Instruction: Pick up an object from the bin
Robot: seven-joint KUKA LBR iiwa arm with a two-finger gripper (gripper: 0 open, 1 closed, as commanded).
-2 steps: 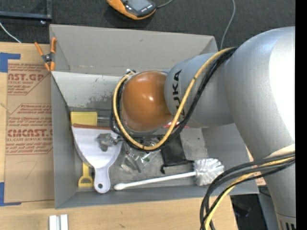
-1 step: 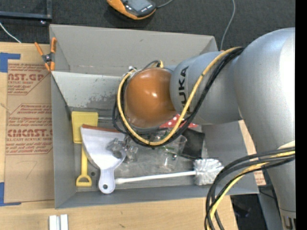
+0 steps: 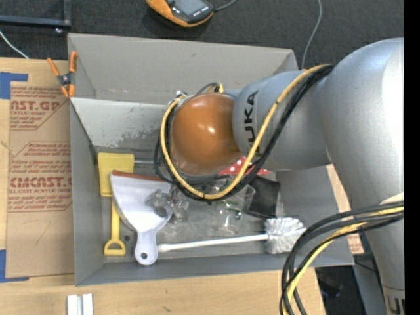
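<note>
The grey metal bin (image 3: 85,195) filled the middle of the frame, and most of its floor from the centre rightward was covered by the arm (image 3: 295,123). At the bin's left side a yellow scraper (image 3: 115,176) lay with its flat blade toward the top of the frame and its thin handle running down to a looped end near the lower left corner. Just right of it, overlapping the blade's lower edge, lay a white plastic scoop (image 3: 134,202), its short handle with a hole pointing to the bottom wall. Right of the scoop lay a small heap of clear plastic pieces (image 3: 197,222), hard to tell apart because the bin floor showed through them. Above that heap sat the arm's round orange cover (image 3: 200,133), ringed by yellow-and-black cables. The gripper (image 3: 197,188) was almost wholly hidden beneath the cover at the centre of the bin, over the upper edge of the clear pieces and close to the scoop's right side. Whether it was open or closed, and whether it gripped anything, could not be told. Along the bottom wall a white brush (image 3: 283,233) lay flat, its thin stick reaching left to the scoop's handle and its bristled head at the lower right. Above the head a black object (image 3: 264,197) and a red one (image 3: 239,168) were cut off by the arm, so their kind was unclear.
</note>
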